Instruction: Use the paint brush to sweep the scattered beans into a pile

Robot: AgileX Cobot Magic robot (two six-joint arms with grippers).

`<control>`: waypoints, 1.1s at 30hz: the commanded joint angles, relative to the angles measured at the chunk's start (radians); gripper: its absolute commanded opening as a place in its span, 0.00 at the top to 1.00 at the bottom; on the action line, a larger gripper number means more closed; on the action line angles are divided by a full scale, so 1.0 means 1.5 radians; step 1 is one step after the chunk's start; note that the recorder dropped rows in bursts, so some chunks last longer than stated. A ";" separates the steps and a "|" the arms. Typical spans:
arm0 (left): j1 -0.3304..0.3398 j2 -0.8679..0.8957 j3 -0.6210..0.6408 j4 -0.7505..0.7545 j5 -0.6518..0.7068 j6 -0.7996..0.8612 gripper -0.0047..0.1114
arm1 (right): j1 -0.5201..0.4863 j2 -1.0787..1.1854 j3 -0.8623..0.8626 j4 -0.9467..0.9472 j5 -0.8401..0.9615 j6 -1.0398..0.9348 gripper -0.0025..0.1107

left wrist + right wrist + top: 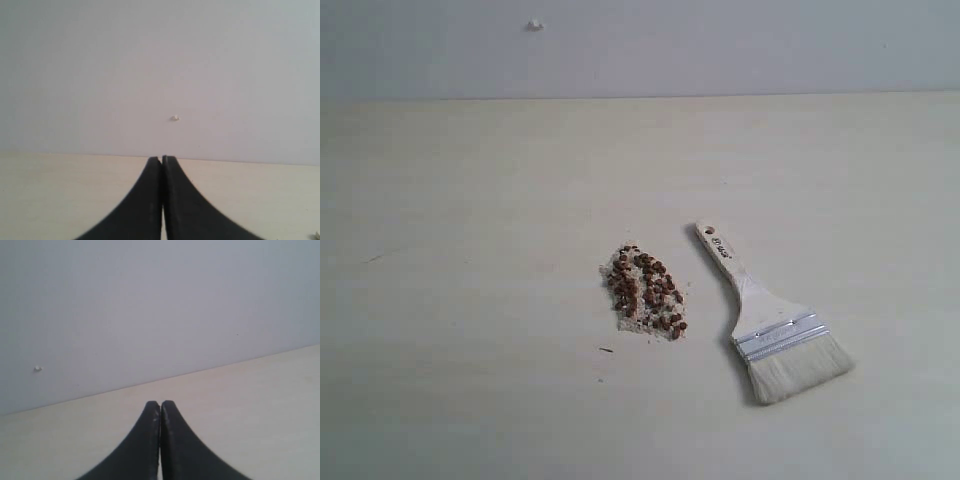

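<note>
The reddish-brown beans (646,291) lie in a small elongated cluster among whitish crumbs near the middle of the pale table (470,250). Just right of them the paint brush (767,324) lies flat, its cream handle pointing toward the far side and its off-white bristles toward the near right. Neither arm shows in the exterior view. My left gripper (162,159) is shut with nothing between its black fingers, above bare table. My right gripper (160,403) is likewise shut and empty. The tip of the brush handle just shows at the lower right edge of the left wrist view.
A grey wall (720,45) stands behind the table, with a small white speck (535,25) on it. A tiny dark fleck (606,349) lies near the beans. Bare tabletop surrounds the beans and brush on all sides.
</note>
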State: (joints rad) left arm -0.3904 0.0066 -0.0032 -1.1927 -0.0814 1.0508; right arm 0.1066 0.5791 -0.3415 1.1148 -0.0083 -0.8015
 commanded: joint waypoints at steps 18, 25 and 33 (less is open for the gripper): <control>0.001 -0.004 0.002 0.002 0.000 -0.004 0.96 | -0.105 -0.193 0.035 -0.012 0.002 -0.098 0.98; 0.001 -0.004 0.002 0.002 0.000 -0.004 0.96 | -0.106 -0.340 0.085 -0.012 0.010 -0.098 0.98; 0.001 -0.004 0.002 0.002 0.000 -0.004 0.96 | -0.106 -0.361 0.093 -0.014 0.015 -0.090 0.98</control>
State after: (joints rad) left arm -0.3904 0.0066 -0.0032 -1.1927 -0.0814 1.0508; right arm -0.0459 0.0416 -0.2177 1.1070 0.0000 -0.9386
